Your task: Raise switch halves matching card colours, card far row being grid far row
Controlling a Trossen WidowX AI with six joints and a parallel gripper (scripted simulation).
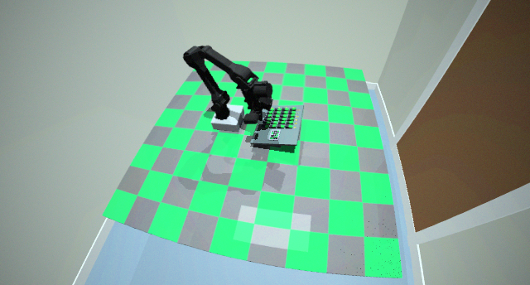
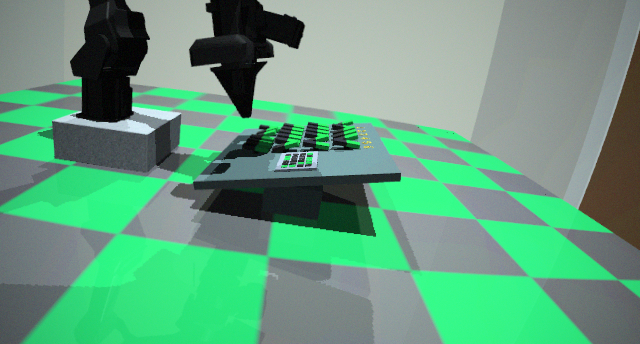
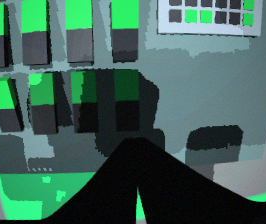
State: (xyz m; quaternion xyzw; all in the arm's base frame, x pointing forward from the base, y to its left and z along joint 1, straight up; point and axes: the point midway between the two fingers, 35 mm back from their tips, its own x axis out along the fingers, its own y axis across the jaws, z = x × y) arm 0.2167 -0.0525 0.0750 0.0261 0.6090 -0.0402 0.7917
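Note:
The grey panel [image 1: 286,140] [image 2: 350,165] [image 3: 209,85] slopes on a stand and carries the switch grid, each switch half green and half dark grey. My gripper [image 2: 245,115] [image 3: 134,147] is shut and empty, with its tip above the panel's near edge, clear of the switches. In the wrist view the nearest row's rightmost switch [image 3: 127,102] lies in shadow just beyond the tip; exact tilts there are hard to read. The small card [image 1: 274,134] [image 2: 297,161] [image 3: 209,29] lies right of the grid; its nearest row reads, left to right, dark, green, green, dark, dark, green.
The arm's base stands on a pale block [image 1: 227,126] [image 2: 100,146] on the arm's side of the panel. Small yellow marks [image 2: 367,138] run along the grid's far edge. The arm's shadow falls over the near rows. A green and grey checkered surface [image 1: 312,179] lies beneath everything.

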